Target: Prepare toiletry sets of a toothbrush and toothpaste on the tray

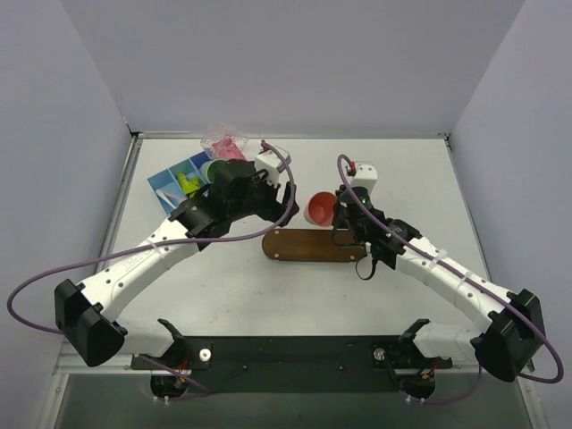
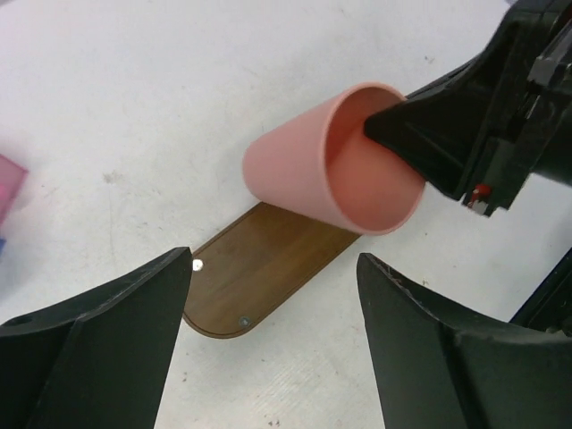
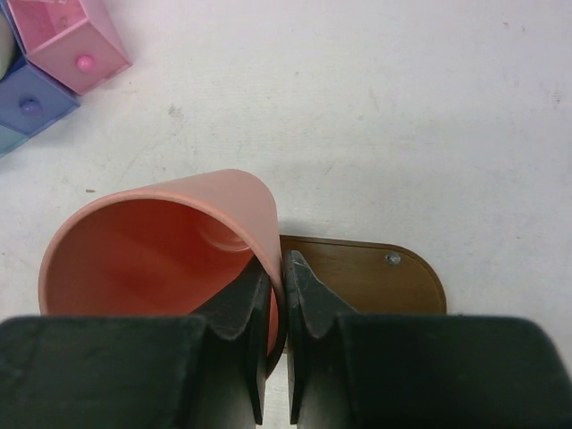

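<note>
Tray (image 1: 313, 244): one, dark wood, lying flat mid-table (image 1: 295, 299) between the two arms, with a pale dot near each end. Toothpaste (image 1: 189, 183): yellow-green bits in the blue bin (image 1: 164, 181) at far left, well apart from the tray; can't tell how many from the top view. Toothbrush (image 1: 167, 194): one pale stick visible in the same bin. Pink bin (image 3: 67, 40) is touching the blue bin. Two cups: pink cup (image 3: 161, 259) and green cup (image 1: 214, 168), the green one by the bins. Right gripper (image 3: 279, 264) is clamped on the pink cup's rim, one finger inside and one outside, holding the cup tilted on its side well above the tray. Left gripper (image 2: 273, 264) has its fingers spread wide, grasping nothing, facing the cup and tray. Lettering on the tubes is too small to tell.
</note>
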`<state>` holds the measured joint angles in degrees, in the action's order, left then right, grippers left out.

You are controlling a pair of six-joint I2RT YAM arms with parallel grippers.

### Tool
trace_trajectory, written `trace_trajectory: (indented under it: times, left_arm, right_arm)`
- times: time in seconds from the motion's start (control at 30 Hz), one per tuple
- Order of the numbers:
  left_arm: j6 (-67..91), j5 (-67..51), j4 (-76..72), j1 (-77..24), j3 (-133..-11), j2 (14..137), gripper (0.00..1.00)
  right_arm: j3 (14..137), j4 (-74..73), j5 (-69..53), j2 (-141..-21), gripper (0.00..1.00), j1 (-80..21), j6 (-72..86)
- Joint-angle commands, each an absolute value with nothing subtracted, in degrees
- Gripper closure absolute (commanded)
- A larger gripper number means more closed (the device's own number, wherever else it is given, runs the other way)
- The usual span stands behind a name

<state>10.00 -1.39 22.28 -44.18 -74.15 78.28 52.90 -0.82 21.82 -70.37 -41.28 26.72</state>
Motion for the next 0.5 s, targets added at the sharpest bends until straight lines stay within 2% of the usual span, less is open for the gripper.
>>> trace_trajectory:
  times: [0.0, 0.17, 0.3, 0.47]
  left_arm:
    - [9.12, -6.83, 15.83, -37.12, -70.77, 71.73, 0.15]
    - [17.57, -10.64, 12.31, -17.10, -66.36, 67.59, 0.15]
    - [19.42, -10.03, 11.95, -11.43, -65.83, 67.32, 0.15]
    - [19.34, -9.84, 11.43, -11.16, -65.21, 67.59, 0.15]
  right_arm:
    - [56.42, -6.23, 13.47, -67.50, 1.00, -37.89, 22.86]
    - [61.43, -13.34, 0.57, -69.60, 1.00, -37.27, 20.30]
    - [65.73, -15.99, -8.69, -74.69, 1.00, -37.62, 21.88]
    - [69.69, -18.36, -5.28, -80.32, 1.00, -41.65, 21.53]
